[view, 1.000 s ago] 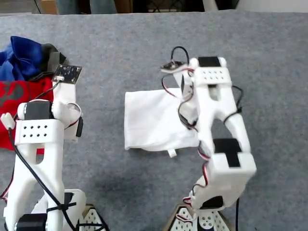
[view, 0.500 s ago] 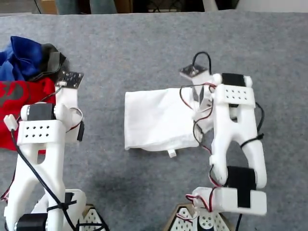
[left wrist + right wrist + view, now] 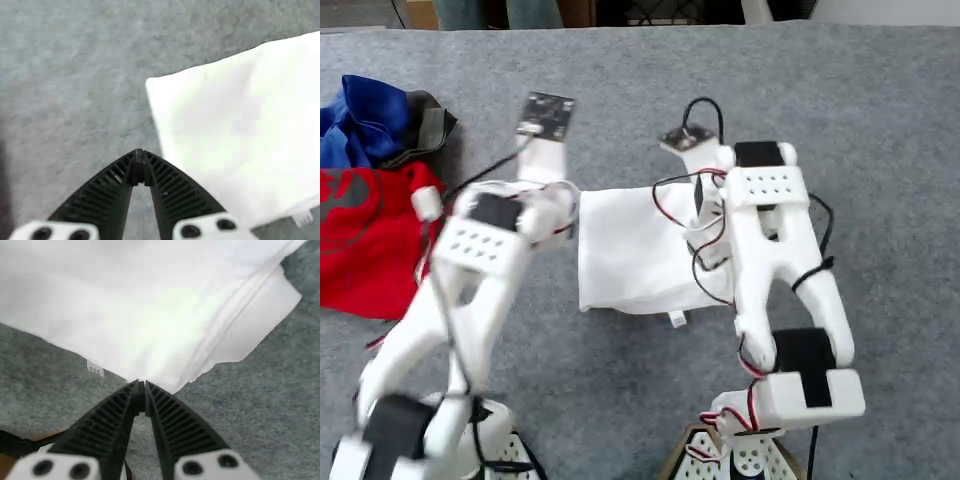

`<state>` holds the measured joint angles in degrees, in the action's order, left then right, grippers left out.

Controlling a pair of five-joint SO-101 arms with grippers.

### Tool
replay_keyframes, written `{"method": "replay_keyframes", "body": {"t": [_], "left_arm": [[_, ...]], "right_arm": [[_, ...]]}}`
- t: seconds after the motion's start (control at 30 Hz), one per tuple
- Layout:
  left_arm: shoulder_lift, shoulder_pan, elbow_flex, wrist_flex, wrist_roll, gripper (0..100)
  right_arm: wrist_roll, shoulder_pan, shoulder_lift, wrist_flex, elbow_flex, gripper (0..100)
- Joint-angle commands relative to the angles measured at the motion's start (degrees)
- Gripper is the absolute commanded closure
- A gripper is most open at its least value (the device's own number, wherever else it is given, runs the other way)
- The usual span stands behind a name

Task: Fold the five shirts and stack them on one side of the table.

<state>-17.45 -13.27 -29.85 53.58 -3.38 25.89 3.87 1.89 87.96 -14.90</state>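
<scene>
A folded white shirt (image 3: 630,255) lies flat in the middle of the grey table (image 3: 880,110). My left arm (image 3: 485,240) leans in from the left. Its gripper (image 3: 139,156) is shut and empty over bare table, just off the corner of the white shirt (image 3: 240,125). My right arm (image 3: 765,215) stands over the shirt's right part. The right gripper (image 3: 140,385) is shut, with its tips at the layered edge of the white shirt (image 3: 130,305); I see no cloth between them. A red shirt (image 3: 365,240), a blue shirt (image 3: 360,120) and a dark garment (image 3: 428,115) lie bunched at the far left.
The shirt's small label (image 3: 676,319) sticks out at its near edge. Both arm bases (image 3: 740,455) stand at the table's near edge. Bare grey table stretches to the right and along the back.
My left arm has swung from above the red shirt to the white shirt's left edge. The right arm shifted right, then came back left over the shirt.
</scene>
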Motion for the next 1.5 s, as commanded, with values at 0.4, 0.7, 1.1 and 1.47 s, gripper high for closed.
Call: {"method": "replay_keyframes", "body": {"t": [0.4, 0.7, 1.1, 1.47], "left_arm": [[36.92, -2.42, 20.62, -9.41, -1.85, 97], [27.25, -2.59, 25.71, 8.79, -1.41, 97], [-9.41, 0.84, -9.54, 10.99, 11.25, 97], [-30.77, 22.73, -30.02, 7.03, 16.18, 97]], "right_arm": [[-0.26, -7.65, 6.02, -12.22, -7.52, 98.4], [-0.18, -7.91, -0.66, 1.23, 5.76, 98.5], [-0.18, -12.40, -13.67, 3.08, 0.22, 98.4], [-0.26, -31.91, -16.84, -6.51, -8.57, 98.4]]}}
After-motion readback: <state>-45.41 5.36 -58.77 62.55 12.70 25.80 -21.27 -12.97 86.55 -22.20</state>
